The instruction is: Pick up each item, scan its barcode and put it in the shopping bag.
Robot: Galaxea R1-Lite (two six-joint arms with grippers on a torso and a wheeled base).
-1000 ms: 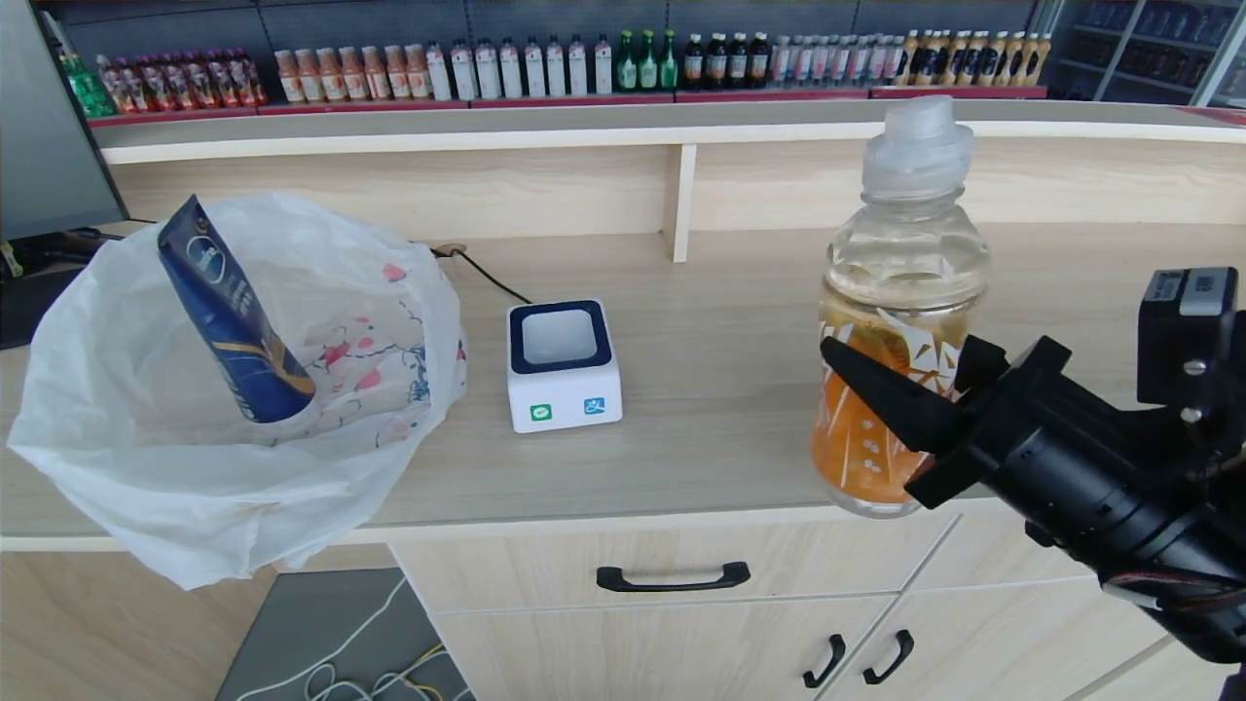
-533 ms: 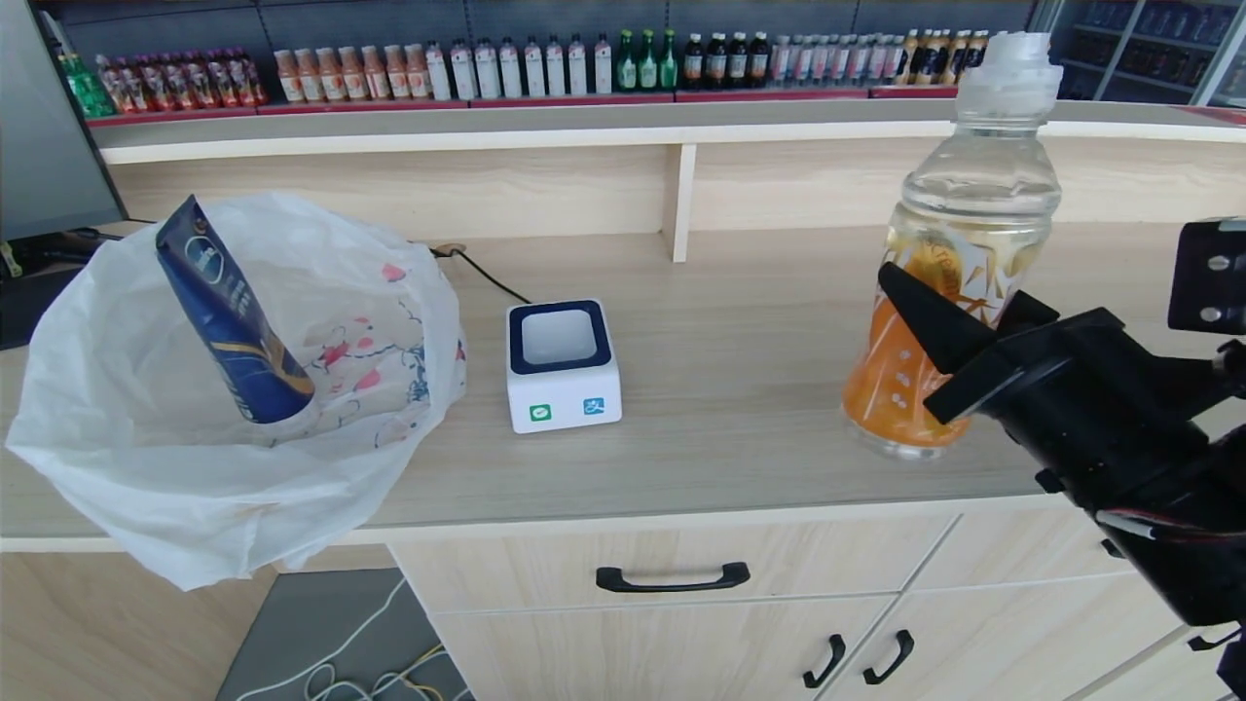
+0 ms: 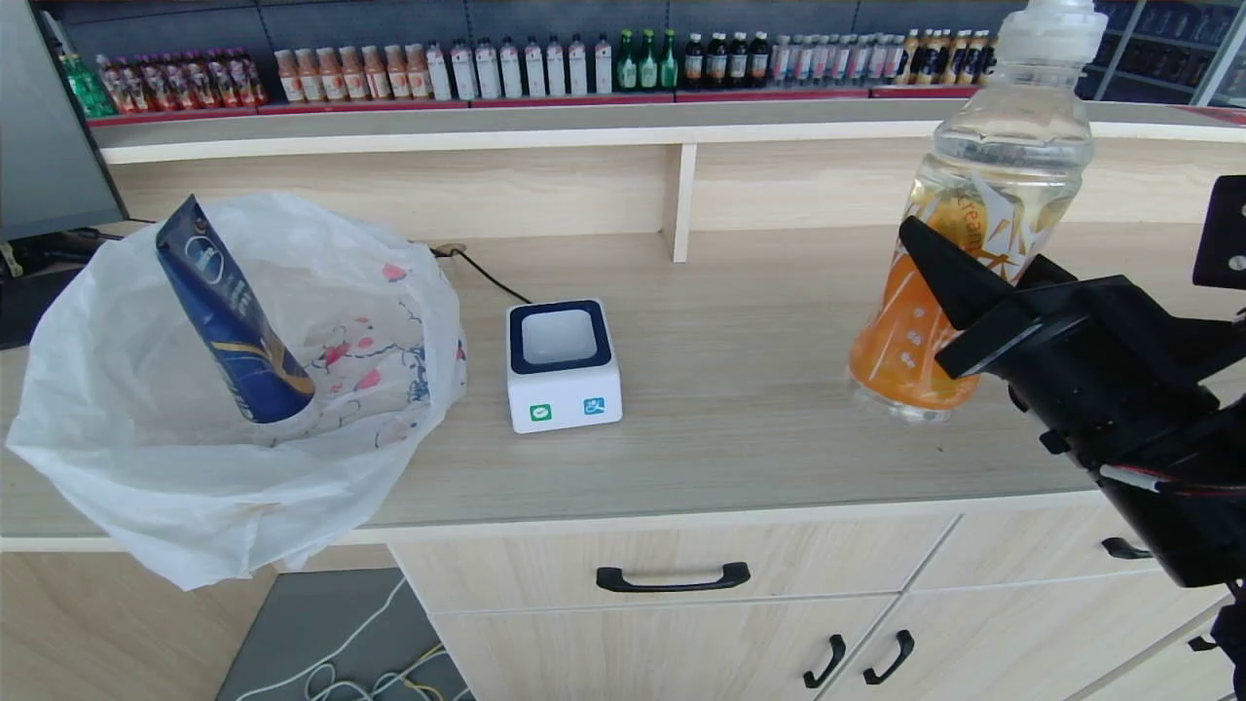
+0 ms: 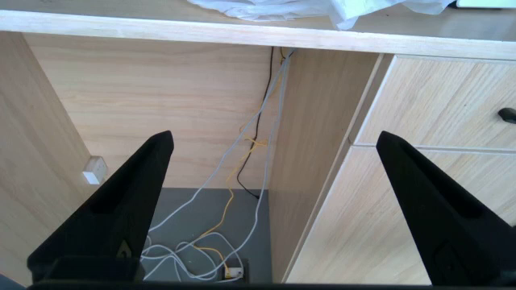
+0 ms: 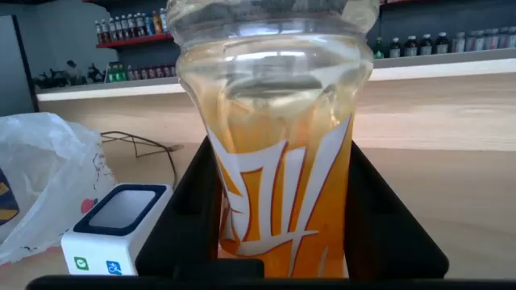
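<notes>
Last second: my right gripper carried the bottle up and off to the right, farther from the counter's near edge, and it now leans right. The jaws are clamped on the bottle's lower body, one finger each side. Its base is clear of the counter. The scanner sits well apart to the left, so I'd say the scan is not done yet and this bottle has to come back left. My left gripper hangs below counter level, fingers spread wide, holding nothing.

Containers: the shopping bag, far left, mouth open, has one dark blue pack leaning inside. The bottle is wrapped in an orange-and-white label, clear above, capped.
</notes>
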